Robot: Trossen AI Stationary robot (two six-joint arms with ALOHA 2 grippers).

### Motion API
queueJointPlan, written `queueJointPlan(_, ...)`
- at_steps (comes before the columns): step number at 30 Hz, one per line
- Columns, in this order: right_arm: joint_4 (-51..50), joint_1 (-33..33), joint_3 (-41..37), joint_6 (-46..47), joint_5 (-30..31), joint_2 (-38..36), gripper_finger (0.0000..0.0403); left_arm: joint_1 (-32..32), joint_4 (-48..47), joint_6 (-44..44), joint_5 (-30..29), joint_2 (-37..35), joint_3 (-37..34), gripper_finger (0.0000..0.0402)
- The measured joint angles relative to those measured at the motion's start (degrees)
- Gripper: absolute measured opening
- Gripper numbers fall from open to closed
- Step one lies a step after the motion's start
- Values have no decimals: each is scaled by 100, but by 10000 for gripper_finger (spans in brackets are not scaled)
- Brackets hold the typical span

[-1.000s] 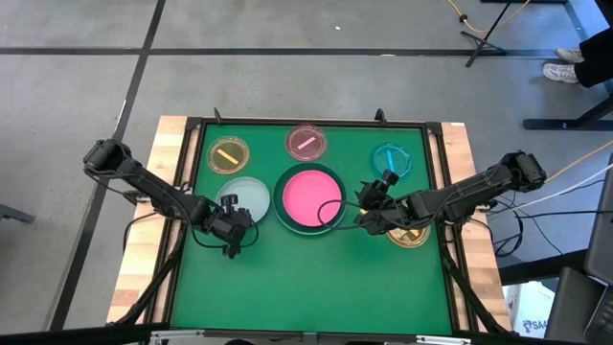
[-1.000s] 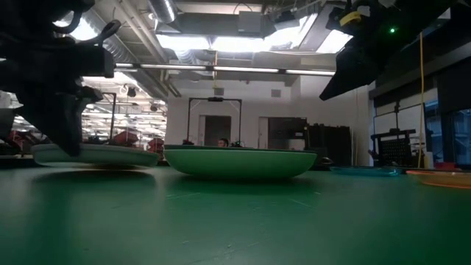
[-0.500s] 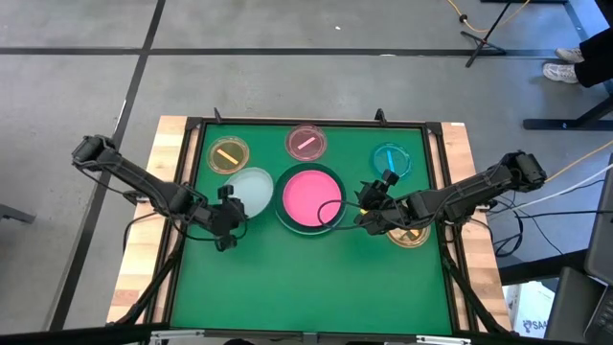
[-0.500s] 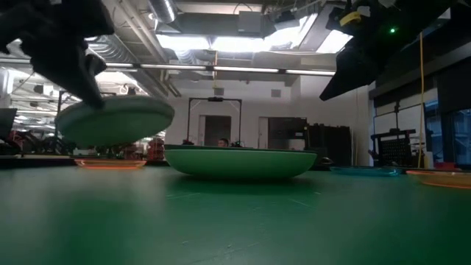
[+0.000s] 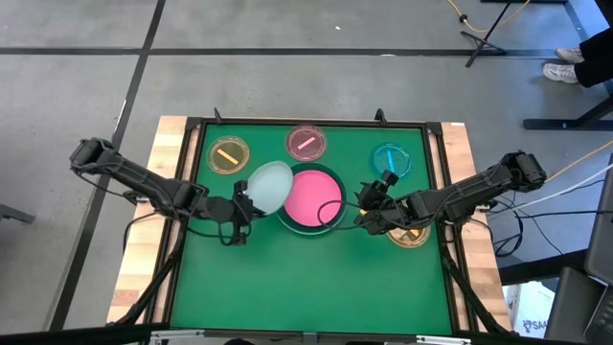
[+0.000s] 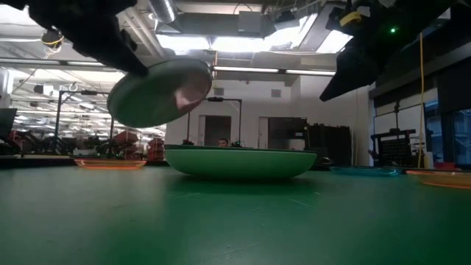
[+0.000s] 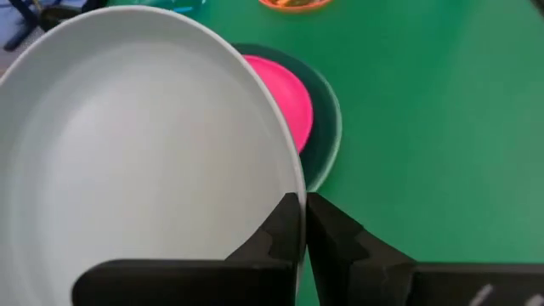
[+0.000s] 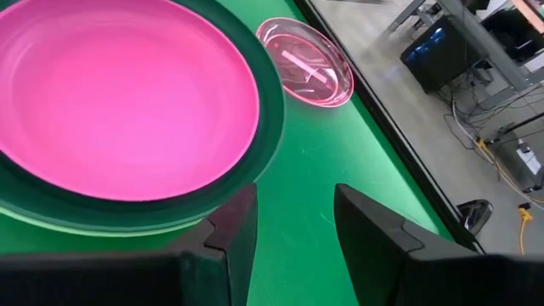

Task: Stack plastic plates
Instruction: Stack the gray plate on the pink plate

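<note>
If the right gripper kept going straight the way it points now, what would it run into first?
Most likely the stack of large plates: the right gripper, open and empty, points at the hot pink plate and the dark green plate under it. Its height above the rim is unclear.

pale plate [image 7: 136, 144] cut off at frame edge, hiding part of pink plate [image 7: 289, 106]

Left end effector [image 5: 240, 207]: raised, fingers pinched together on the rim of the pale plate [image 5: 265, 187], which tilts ahead of it. Right end effector [image 5: 368, 213]: fingers apart, low, empty.
</note>
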Motion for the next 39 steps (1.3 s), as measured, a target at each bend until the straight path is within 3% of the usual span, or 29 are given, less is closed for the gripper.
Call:
queueJointPlan(21, 71, 0, 0, -4, -4, 0, 147, 161, 674, 318, 14, 219, -2, 11)
queueJointPlan(39, 82, 6, 0, -153, 162, -7, 147, 290, 2546, 1083, 435, 1291, -2, 11)
